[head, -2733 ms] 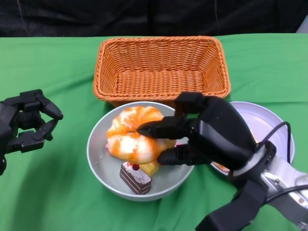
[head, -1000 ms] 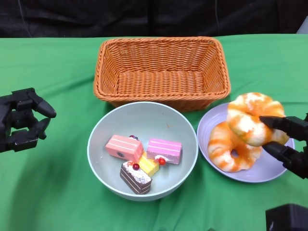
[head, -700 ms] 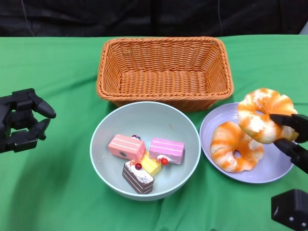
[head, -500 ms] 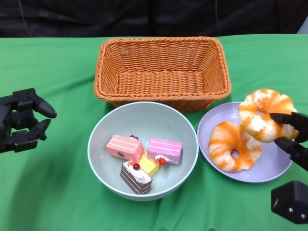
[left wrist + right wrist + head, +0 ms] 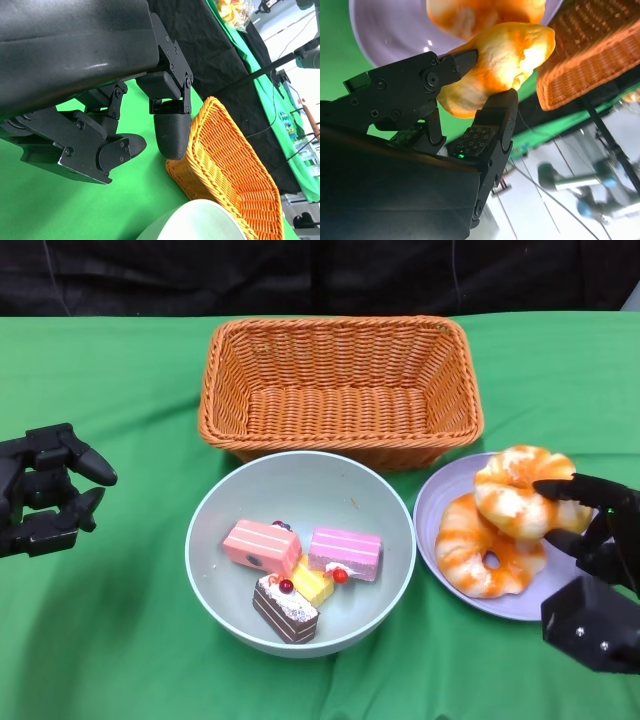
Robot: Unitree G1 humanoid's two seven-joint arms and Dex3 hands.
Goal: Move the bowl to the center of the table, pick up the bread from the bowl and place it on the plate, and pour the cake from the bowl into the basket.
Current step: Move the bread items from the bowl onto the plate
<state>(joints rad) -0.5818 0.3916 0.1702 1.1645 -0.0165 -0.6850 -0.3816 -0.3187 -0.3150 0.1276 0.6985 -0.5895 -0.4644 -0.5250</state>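
A green cloth [image 5: 120,640] is covering the table. At four o'clock the right hand [image 5: 590,540] is pinching the bread [image 5: 520,502] over the plate [image 5: 455,480], above another bread already lying there; the left hand [image 5: 45,502] is hanging empty, fingers apart. Releasing it looks next, then tipping the bowl [image 5: 300,485] of cake [image 5: 290,565] into the basket [image 5: 340,390] at twelve.

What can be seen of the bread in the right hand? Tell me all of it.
The bread is a puffy ring-shaped roll, golden orange with pale cream patches, soft-looking. The right hand pinches it between black fingers, as the right wrist view shows up close. It sits tilted over the lilac plate, leaning on a second similar roll that lies flat there. Whether it touches the plate itself cannot be told.
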